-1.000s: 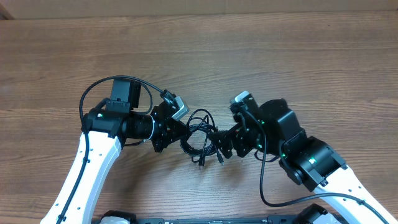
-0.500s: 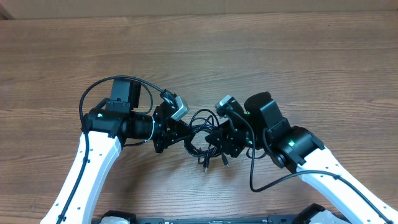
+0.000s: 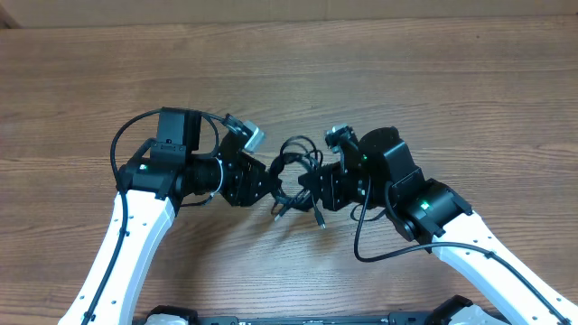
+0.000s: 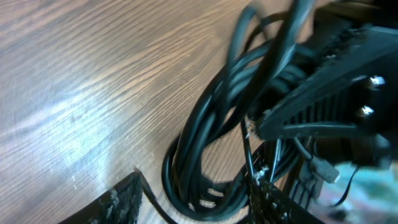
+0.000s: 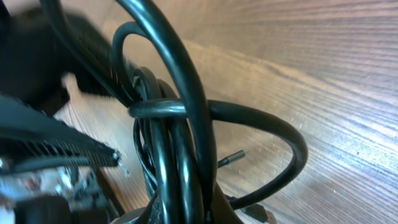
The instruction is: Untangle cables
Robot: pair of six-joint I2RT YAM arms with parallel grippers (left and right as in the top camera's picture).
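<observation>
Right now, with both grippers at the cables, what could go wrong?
1. One loop wraps across the cables; a pull by the right gripper, shut on them, may tighten it.
2. The left gripper stands open, so they may all just drag along.
3. The grippers are very close and might collide.

The overhead camera looks down at a slant on the table (image 3: pixel 406 81) from well above. It takes in both arms, which enter from the bottom edge, and the left gripper (image 3: pixel 268 185) and right gripper (image 3: pixel 312 187) meeting at the cables (image 3: pixel 293 171) mid-frame. The left wrist camera sits low and very near, facing along the tabletop at the same cables (image 4: pixel 211 143) — a ribbed finger (image 4: pixel 323 74) of the right gripper shows behind them. The right wrist camera faces the opposite way — closer yet, the cables (image 5: pixel 168 143) fill its frame, with a left finger (image 5: pixel 56 140) beyond.
</observation>
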